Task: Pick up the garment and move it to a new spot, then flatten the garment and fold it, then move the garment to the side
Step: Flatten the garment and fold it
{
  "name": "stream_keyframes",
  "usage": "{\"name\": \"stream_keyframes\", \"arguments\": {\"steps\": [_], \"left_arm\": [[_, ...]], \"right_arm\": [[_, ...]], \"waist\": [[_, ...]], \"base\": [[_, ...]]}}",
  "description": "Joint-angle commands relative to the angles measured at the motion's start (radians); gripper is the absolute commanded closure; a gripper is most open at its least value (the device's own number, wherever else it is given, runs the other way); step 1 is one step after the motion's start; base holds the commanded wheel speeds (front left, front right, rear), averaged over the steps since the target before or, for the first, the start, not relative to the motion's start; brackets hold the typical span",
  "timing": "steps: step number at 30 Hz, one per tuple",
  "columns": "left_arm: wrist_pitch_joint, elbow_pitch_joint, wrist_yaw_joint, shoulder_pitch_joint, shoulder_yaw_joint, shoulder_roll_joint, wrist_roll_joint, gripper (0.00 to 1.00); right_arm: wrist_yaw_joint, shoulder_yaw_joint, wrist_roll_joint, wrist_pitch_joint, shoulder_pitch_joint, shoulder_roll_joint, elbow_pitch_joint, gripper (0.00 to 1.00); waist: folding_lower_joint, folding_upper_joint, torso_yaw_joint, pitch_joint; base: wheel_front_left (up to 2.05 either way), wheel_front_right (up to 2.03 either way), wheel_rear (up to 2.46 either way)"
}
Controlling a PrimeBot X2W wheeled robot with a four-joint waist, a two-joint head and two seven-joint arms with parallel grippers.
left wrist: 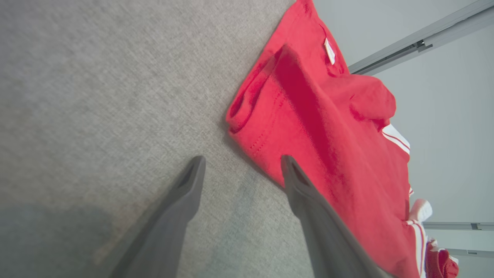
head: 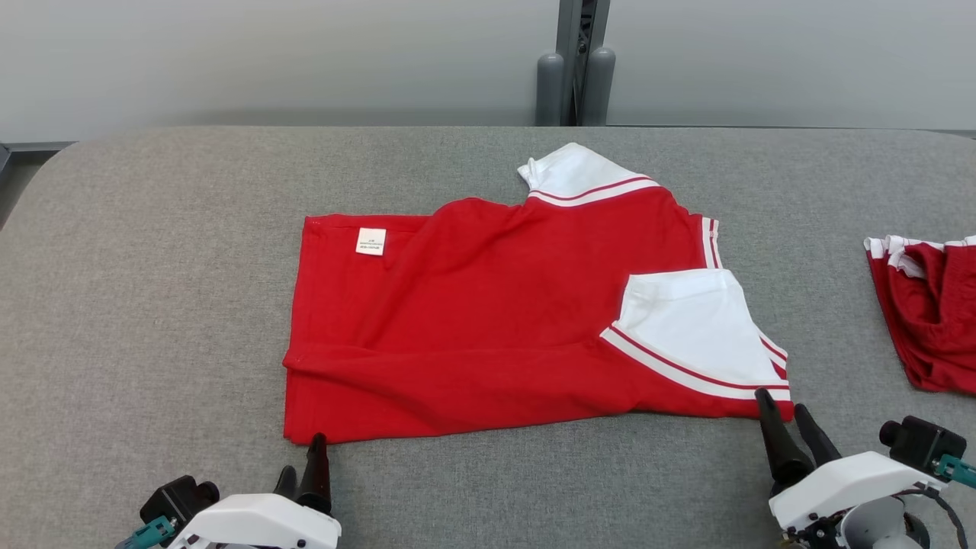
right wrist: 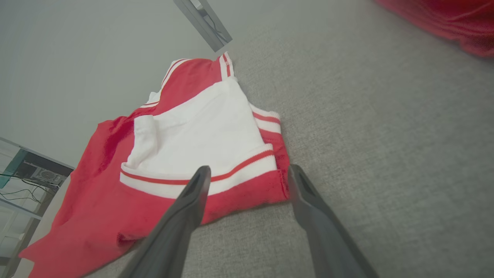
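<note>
A red jersey [head: 496,305] with white striped sleeves lies partly folded in the middle of a grey padded table [head: 152,267]. The left gripper [head: 303,456], jaws spread and empty, sits at the jersey's near left corner. The right gripper [head: 780,402], likewise released, straddles its near right corner. A second red garment [head: 930,320] lies well to the jersey's right.

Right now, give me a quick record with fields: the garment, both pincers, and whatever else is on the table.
garment: red-and-white shirt, lying partly folded on the grey table
left pincer: open, at the shirt's near left corner, nothing held
right pincer: open, at the near right corner by the white sleeve, nothing held
other item: second red garment at the table's right edge
</note>
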Motion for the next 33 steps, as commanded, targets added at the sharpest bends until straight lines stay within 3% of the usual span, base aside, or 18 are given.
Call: {"name": "stream_keyframes", "arguments": {"steps": [1,9,17,24,25,26,27,29,30,33], "left_arm": [[0.004,0.003,0.004,-0.008,0.004,0.001,-0.009,0.00],[0.004,0.041,-0.010,-0.038,0.018,-0.006,-0.053,0.00],[-0.021,0.120,-0.062,-0.112,0.001,-0.012,-0.065,0.00],[-0.051,0.179,-0.102,-0.165,-0.025,-0.016,-0.079,0.38],[-0.057,0.187,-0.112,-0.173,-0.027,-0.017,-0.083,0.51],[-0.063,0.196,-0.119,-0.179,-0.028,-0.017,-0.088,0.57],[-0.073,0.205,-0.129,-0.187,-0.030,-0.017,-0.089,0.71],[-0.086,0.221,-0.153,-0.201,-0.036,-0.018,-0.100,1.00],[-0.096,0.230,-0.163,-0.206,-0.040,-0.018,-0.100,1.00],[-0.123,0.250,-0.196,-0.221,-0.052,-0.018,-0.104,1.00]], "right_arm": [[0.000,-0.005,0.012,0.014,0.015,0.003,-0.012,0.00],[0.000,-0.011,0.017,0.064,0.033,0.026,-0.037,0.00],[0.000,-0.021,0.066,0.100,-0.007,0.048,0.007,0.00],[0.000,-0.007,0.144,0.110,-0.065,0.061,0.083,0.00],[0.000,-0.003,0.152,0.107,-0.073,0.061,0.096,0.07],[0.000,0.001,0.160,0.105,-0.081,0.063,0.106,0.20],[0.000,0.007,0.166,0.101,-0.088,0.064,0.115,0.48],[0.000,0.023,0.168,0.087,-0.103,0.066,0.131,0.65],[0.000,0.031,0.160,0.076,-0.111,0.067,0.140,0.70],[0.001,0.049,0.156,0.043,-0.124,0.067,0.152,1.00]], "waist": [[0.0000,0.0000,-0.003,0.003],[0.0000,0.0000,-0.008,0.020],[0.0000,0.0000,-0.002,0.036],[0.0000,0.0000,0.006,0.053],[0.0000,0.0000,0.007,0.055],[0.0000,0.0000,0.008,0.056],[0.0000,0.0000,0.009,0.057],[0.0000,0.0000,0.010,0.059],[0.0000,0.0000,0.010,0.059],[0.0000,0.0000,0.010,0.056]], "base": [[0.00,0.00,0.00],[0.00,0.00,0.00],[0.00,0.00,0.00],[0.00,0.00,0.00],[0.00,0.00,0.00],[0.00,0.00,0.00],[0.00,0.00,0.00],[0.00,0.00,0.00],[0.00,0.00,0.00],[0.00,0.00,0.00]]}}
